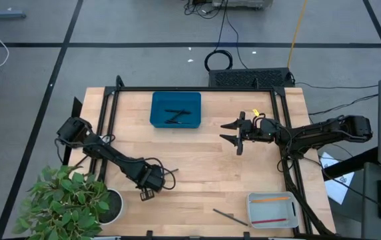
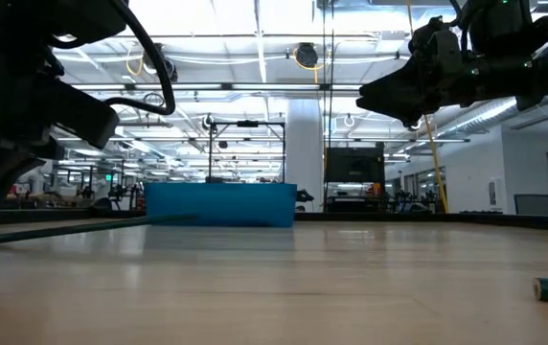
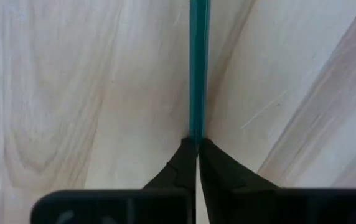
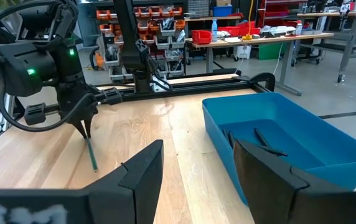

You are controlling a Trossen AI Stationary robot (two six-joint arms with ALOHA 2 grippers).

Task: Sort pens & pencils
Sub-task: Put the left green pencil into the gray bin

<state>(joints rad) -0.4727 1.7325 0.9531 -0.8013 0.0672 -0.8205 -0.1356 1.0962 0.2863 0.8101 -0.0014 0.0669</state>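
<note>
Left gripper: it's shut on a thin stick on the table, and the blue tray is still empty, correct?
Not quite. The left gripper is shut on the thin stick, but the blue tray is not empty: the high view shows black pens already lying in it, and the right wrist view shows them too.
</note>
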